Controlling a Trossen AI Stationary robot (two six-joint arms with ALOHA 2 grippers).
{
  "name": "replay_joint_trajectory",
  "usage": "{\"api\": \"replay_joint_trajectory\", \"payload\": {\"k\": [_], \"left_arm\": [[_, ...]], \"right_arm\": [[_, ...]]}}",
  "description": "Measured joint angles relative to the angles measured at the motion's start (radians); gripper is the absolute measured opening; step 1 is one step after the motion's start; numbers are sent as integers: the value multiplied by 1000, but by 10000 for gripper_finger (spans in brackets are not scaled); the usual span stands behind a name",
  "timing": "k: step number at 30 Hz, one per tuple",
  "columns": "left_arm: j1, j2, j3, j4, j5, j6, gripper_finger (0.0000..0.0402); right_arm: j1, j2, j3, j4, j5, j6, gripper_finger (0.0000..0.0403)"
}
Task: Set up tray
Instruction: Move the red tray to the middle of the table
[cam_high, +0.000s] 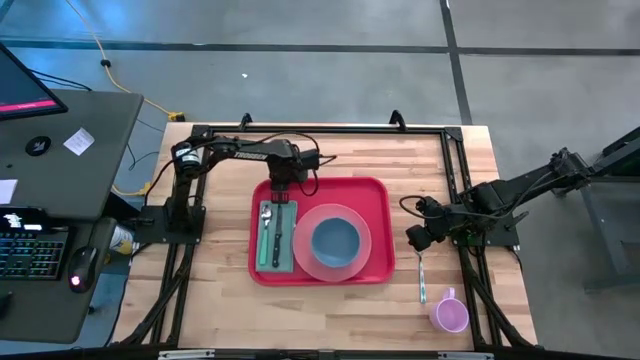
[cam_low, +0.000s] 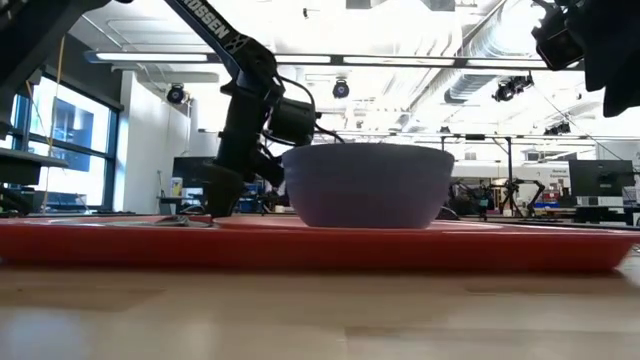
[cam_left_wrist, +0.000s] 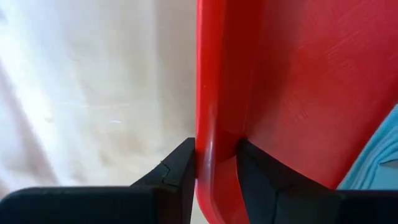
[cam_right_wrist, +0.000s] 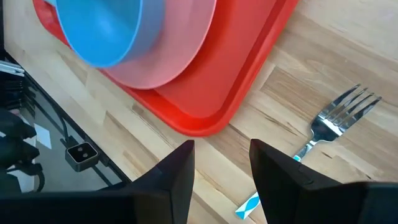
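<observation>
Gripping the far rim of the tray (cam_high: 378, 190), the left pincer (cam_high: 283, 190) sits just left of centre in the overhead picture, one finger on each side of the raised red edge.

Nearest the bottom of that picture, a small purple cup (cam_high: 450, 315) stands on the bench (cam_high: 220, 290) at lower right, with a fork (cam_high: 422, 275) lying just above it, both off the tray. The right pincer (cam_high: 419, 238) hovers above the fork's tines, its fingers parted and empty.

The tray lies at the middle of the bench. On it, a teal napkin (cam_high: 289, 262) at left carries what look like two pieces of cutlery (cam_high: 266, 228), and a blue bowl (cam_high: 335, 242) sits in a pink plate (cam_high: 362, 268) at right.

The setting looks largely done, judging by this layout; the fork and cup seem left to place.

Bare wood surrounds the tray on every side, widest at lower left. The tray's right edge lies near the fork, and black frame rails border the bench at top, left and right.
</observation>
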Motion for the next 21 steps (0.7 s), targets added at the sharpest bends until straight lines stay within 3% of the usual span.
{"api": "replay_joint_trajectory", "payload": {"k": [15, 21], "left_arm": [[46, 6, 30, 92, -111, 97, 136], [45, 8, 101, 14, -129, 62, 135]], "right_arm": [[0, 0, 0, 0, -10, 46, 138], [0, 0, 0, 1, -82, 2, 138]]}}
